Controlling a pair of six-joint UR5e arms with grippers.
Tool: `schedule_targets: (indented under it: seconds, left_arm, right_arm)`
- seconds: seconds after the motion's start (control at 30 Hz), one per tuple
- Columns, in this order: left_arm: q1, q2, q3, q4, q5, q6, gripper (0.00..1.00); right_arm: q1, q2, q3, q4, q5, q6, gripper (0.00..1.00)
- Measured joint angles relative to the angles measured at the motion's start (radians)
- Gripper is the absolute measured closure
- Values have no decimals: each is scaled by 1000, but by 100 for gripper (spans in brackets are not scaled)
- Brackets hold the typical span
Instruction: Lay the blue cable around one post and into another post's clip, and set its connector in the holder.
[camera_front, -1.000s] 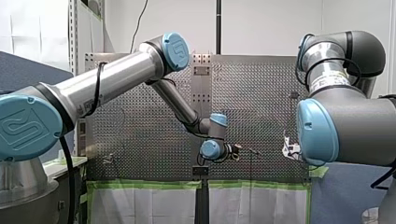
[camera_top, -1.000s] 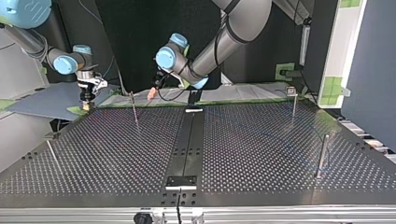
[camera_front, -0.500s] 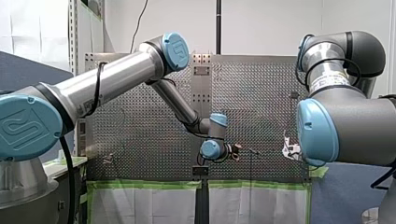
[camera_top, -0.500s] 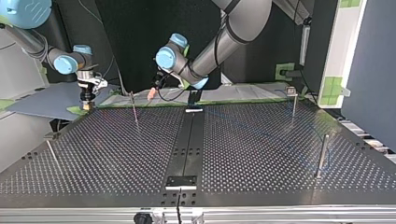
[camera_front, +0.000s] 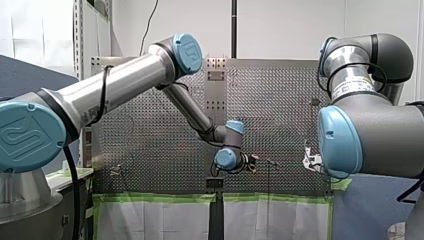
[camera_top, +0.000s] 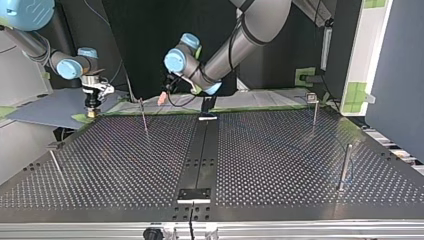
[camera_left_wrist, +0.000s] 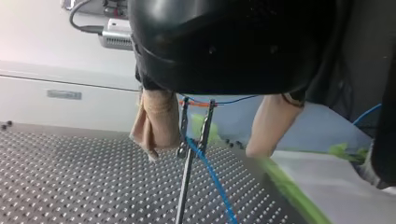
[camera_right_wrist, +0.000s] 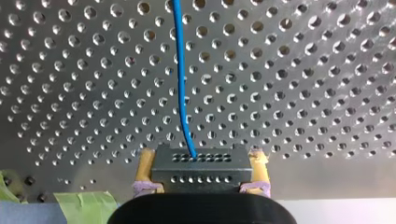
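my left gripper: soft beige pads spread wide around thin metal post; blue cable in its clip | my right gripper: yellow pads squeeze boxy dark connector over holey metal table

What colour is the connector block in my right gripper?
The connector block is dark grey with small holes; the right wrist view shows it best.

White wall, black backdrop, green tape on white sheet

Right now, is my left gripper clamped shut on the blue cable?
No, the left gripper's fingers stand apart, with the blue cable and the post's clip between them.
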Motion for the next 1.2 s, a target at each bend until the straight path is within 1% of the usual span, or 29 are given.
schedule_targets:
  seconds: [0.13,0.17,0.23,0.33,0.47,0.57,0.67,0.77,0.83,0.97,1.2]
  left_arm:
    - [-9,7,-6,-38,-8,17,0]
    - [-10,11,-11,-44,-8,21,0]
    - [-8,24,-24,-46,-9,24,0]
    - [-4,49,-50,-30,-9,11,0]
    - [0,82,-83,0,-11,-4,0]
    - [0,106,-111,27,-27,-17,0]
    - [-3,117,-142,30,-54,-23,0]
    - [-2,133,-173,22,-84,-27,0]
    - [2,151,-194,31,-105,-37,0]
    - [6,187,-233,61,-143,-67,0]
    - [5,260,-307,134,-217,-139,0]
  right_arm:
    - [-8,-1,0,5,8,-18,100]
    - [-10,-1,0,7,10,-24,100]
    - [-13,-2,0,10,11,-31,100]
    - [-14,-5,-1,15,12,-37,100]
    - [-6,-7,-1,19,13,-44,100]
    - [-2,-7,0,22,13,-47,100]
    - [-2,-7,0,23,13,-44,100]
    - [-1,-7,0,24,13,-33,100]
    - [-1,-7,0,25,13,-27,100]
    - [0,-7,0,24,13,-18,100]
    - [2,-6,0,25,10,-8,100]
